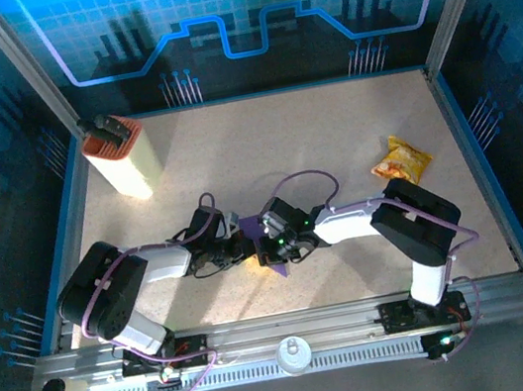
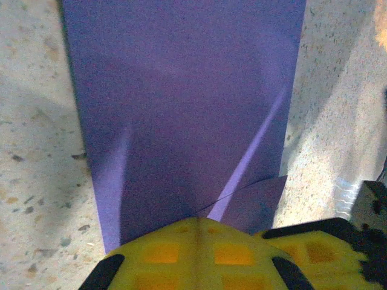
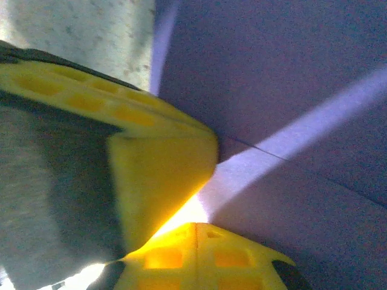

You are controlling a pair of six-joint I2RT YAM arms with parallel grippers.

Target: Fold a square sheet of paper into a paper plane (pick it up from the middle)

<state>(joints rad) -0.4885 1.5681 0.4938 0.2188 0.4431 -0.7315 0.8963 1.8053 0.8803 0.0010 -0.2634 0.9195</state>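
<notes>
The purple sheet of paper [image 1: 249, 225] lies flat on the speckled table between the two arms, partly folded, with a pointed corner showing toward the near edge. In the left wrist view the paper [image 2: 181, 109] shows a flap edge and pale crease lines. My left gripper [image 2: 199, 225] is shut, its yellow tips resting on the paper's near end. My right gripper [image 3: 196, 228] is also shut, tips down on the paper [image 3: 290, 90] right beside the left fingers [image 3: 160, 163]. From above, the left gripper [image 1: 242, 249] and right gripper [image 1: 275, 243] meet over the sheet.
A tall cream-and-orange box [image 1: 120, 159] stands at the back left. A yellow-orange snack packet [image 1: 400, 160] lies at the right. Blue walls enclose the table and a metal rail [image 1: 284, 327] runs along the near edge.
</notes>
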